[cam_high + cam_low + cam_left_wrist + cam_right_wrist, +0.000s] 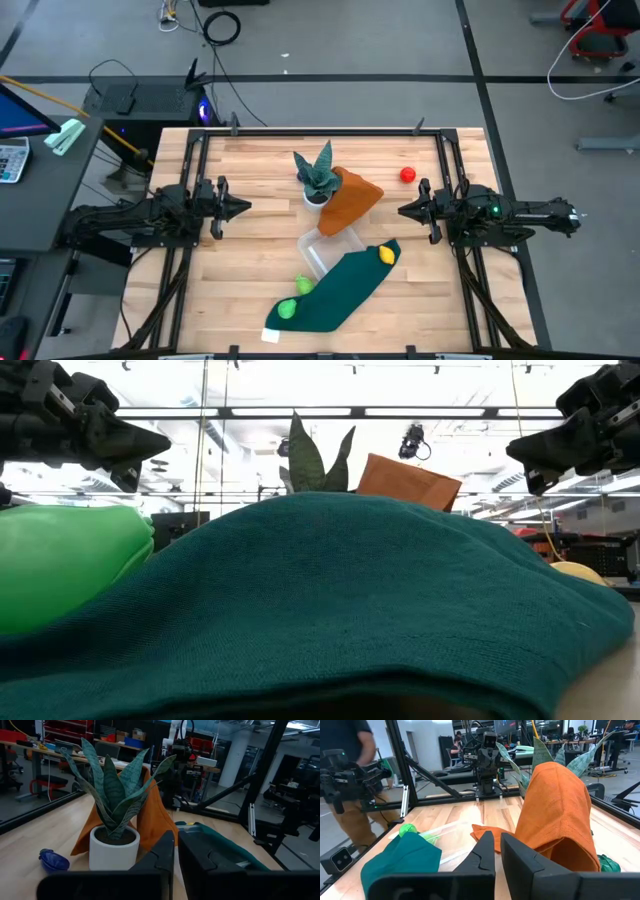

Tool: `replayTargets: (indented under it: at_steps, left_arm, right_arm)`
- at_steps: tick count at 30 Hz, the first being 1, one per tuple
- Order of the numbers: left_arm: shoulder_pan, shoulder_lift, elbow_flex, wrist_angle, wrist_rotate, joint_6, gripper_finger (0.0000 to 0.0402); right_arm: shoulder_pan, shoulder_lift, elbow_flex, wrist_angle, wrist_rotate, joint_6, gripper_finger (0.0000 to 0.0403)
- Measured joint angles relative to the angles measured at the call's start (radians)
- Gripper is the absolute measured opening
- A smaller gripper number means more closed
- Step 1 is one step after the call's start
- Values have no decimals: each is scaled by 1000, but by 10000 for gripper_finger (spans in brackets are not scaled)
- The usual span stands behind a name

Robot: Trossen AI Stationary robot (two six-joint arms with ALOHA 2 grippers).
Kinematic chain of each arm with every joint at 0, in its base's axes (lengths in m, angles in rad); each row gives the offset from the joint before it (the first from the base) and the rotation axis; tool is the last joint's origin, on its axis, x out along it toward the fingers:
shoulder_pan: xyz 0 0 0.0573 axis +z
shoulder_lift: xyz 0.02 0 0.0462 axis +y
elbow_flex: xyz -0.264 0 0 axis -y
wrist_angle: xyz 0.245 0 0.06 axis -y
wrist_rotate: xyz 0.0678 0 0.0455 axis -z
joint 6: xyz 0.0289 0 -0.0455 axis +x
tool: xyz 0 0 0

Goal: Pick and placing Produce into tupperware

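Left gripper point(243, 208) nearly shut, empty, bare wood ahead | right gripper point(404, 210) likewise, facing it | tupperware point(331, 247) between them, part under green cloth point(340, 290) | yellow produce point(386, 255) on cloth; red ball point(407, 175) near table's far right edge | purple piece point(53, 860) beside plant pot point(114, 848), left wrist view

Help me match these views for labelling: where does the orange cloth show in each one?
High view: orange cloth at table centre, right of the potted plant.
Low view: peeks above the green cloth, centre-right.
Left wrist view: behind the plant.
Right wrist view: large, right of centre.
Shared landmark: the plant.
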Motion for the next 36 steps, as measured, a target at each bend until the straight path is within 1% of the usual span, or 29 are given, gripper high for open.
replayTargets:
  at_steps: [9,21,31,36]
  left_arm:
    - [0,0,0,0,0,0,40]
    - [0,0,0,0,0,0,28]
    - [0,0,0,0,0,0,40]
    - [0,0,0,0,0,0,37]
  right_arm:
    - [0,0,0,0,0,0,1]
    - [0,0,0,0,0,0,1]
    - [0,0,0,0,0,0,1]
    - [0,0,0,0,0,0,1]
